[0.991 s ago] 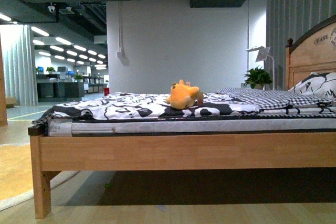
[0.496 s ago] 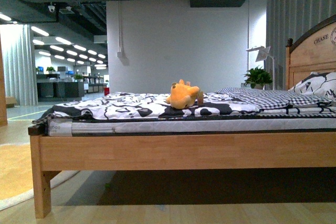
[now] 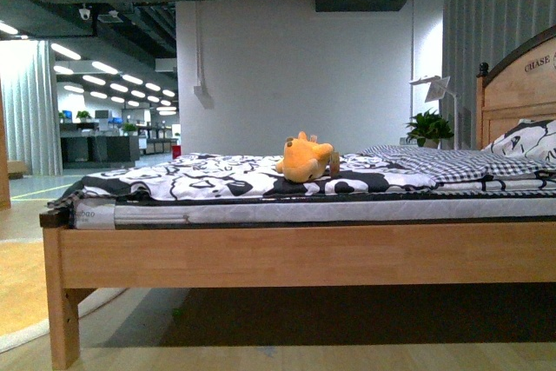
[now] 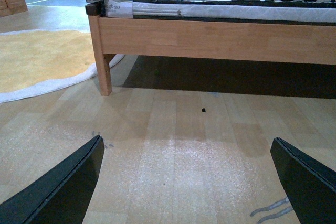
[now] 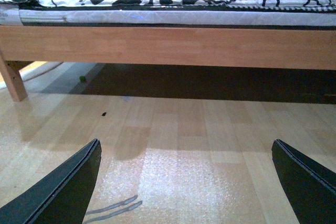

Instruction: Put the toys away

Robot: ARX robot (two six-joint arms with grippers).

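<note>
I am looking across a low wooden bed (image 3: 304,254) that stands on a pale plank floor (image 4: 178,145), with a yellow rug (image 3: 22,284) lying off its foot end. A black-and-white patterned bedspread (image 3: 217,182) covers the mattress, and a checked blanket (image 3: 434,161) lies folded toward the headboard (image 3: 521,93). The orange-yellow plush toy (image 3: 304,160) lies on the bedspread, about midway along the bed and right up against a small brown object. Behind the bed are a white wall, a potted plant (image 3: 430,126) and a white lamp (image 3: 434,89), and on the far left an office space with rows of ceiling lights opens up. Neither arm shows in the front view. On the wrist cameras the left gripper (image 4: 186,140) and the right gripper (image 5: 185,141) both hang low over the bare floor, well short of the bed, fingers spread wide with nothing between them. Both wrist views cut off the top of the toy. The picture edge crops the headboard and its lettering, the space under the bed is in deep shadow, and I cannot tell what the small green speck (image 5: 82,78) down there is.
</note>
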